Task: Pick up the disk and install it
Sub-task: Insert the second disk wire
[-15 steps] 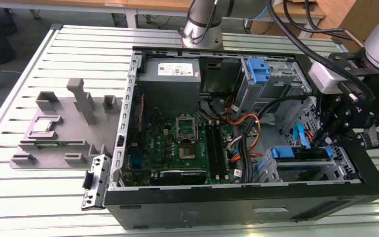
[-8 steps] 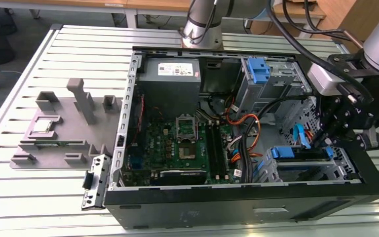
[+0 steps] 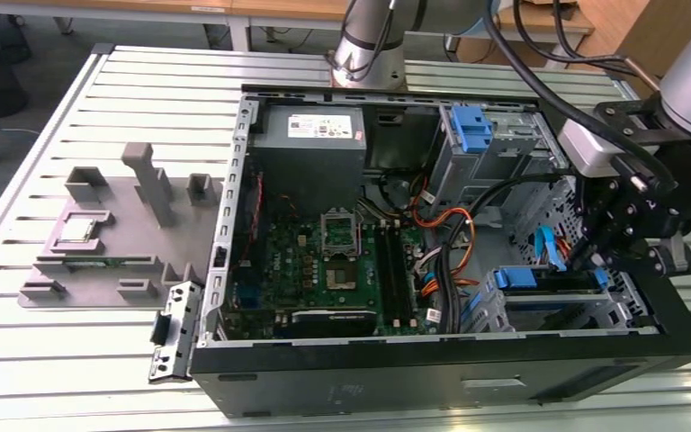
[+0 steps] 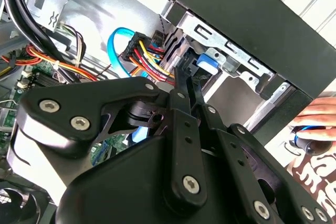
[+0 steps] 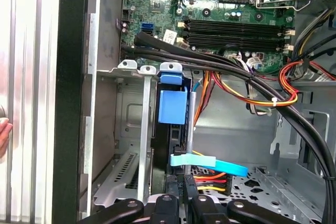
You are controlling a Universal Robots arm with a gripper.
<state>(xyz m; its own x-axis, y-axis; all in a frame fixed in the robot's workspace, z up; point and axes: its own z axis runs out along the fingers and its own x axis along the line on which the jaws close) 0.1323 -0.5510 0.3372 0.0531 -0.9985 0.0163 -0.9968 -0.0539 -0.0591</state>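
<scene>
We are at the drive cage point(image 3: 604, 301) of the open computer case point(image 3: 442, 369), on the exterior view's right of the motherboard point(image 3: 321, 270). The disk point(image 5: 171, 109) stands on edge in a slot of that cage, its blue carrier tab facing the motherboard. It looks seated or nearly so, and we judge the step in hand to be pressing it home.

Our gripper point(image 4: 185, 85) sits at the disk's far end from the motherboard, the fingers point(image 4: 181, 95) drawn close together with only a thin gap. We cannot tell whether they pinch the disk's edge or merely rest by it.

To do this well, we should push straight along the cage rails, without tilting. We should mind the blue flat cable point(image 5: 210, 163) and the red-and-yellow wire bundle point(image 4: 149, 59) lying just beside the fingers, which could snag.
</scene>
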